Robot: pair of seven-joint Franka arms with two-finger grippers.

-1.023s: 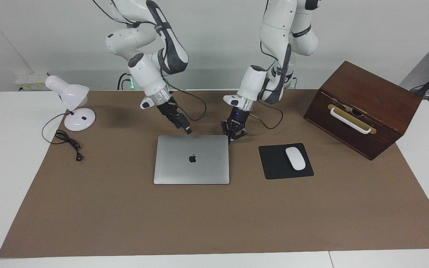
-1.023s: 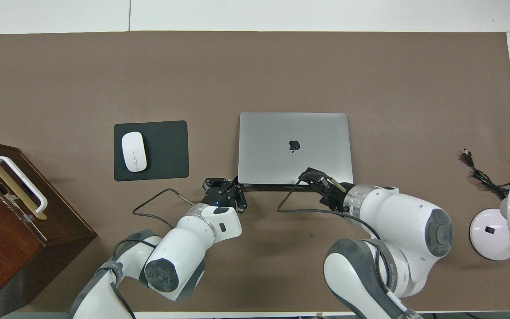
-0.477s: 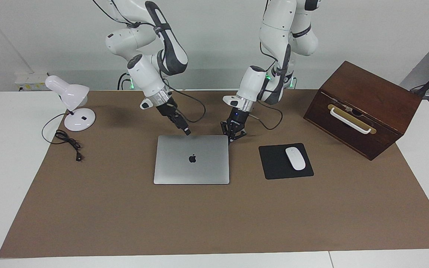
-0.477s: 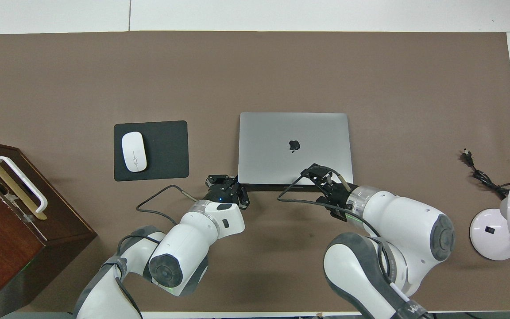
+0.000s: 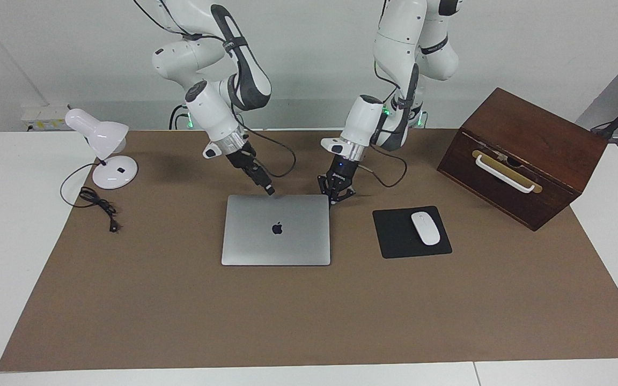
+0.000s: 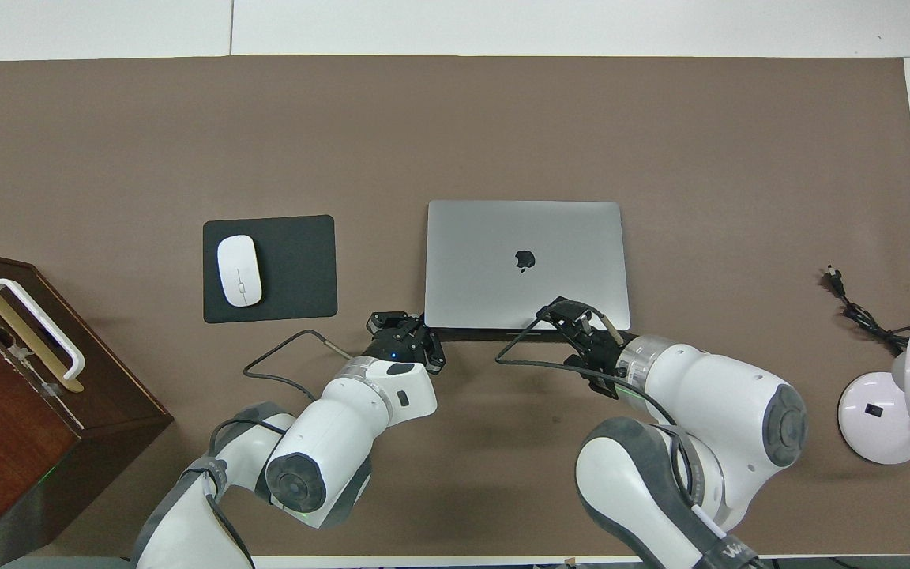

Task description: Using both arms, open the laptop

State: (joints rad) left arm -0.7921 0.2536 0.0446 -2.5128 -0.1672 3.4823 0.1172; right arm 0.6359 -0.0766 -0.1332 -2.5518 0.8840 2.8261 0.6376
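While both white jointed arms leaned in from the robots' end, the left gripper (image 5: 333, 199), fingertips pressed together, sat at the nearest corner of the thin silver-grey metal laptop (image 5: 276, 230), probably to brace it. The right gripper (image 5: 269, 189), jaws spread wide and holding nothing, hovered over the same near edge, seemingly lining up to lift. Lid partly raised, the laptop lay mid-mat, beside the black mouse pad (image 5: 398, 236).
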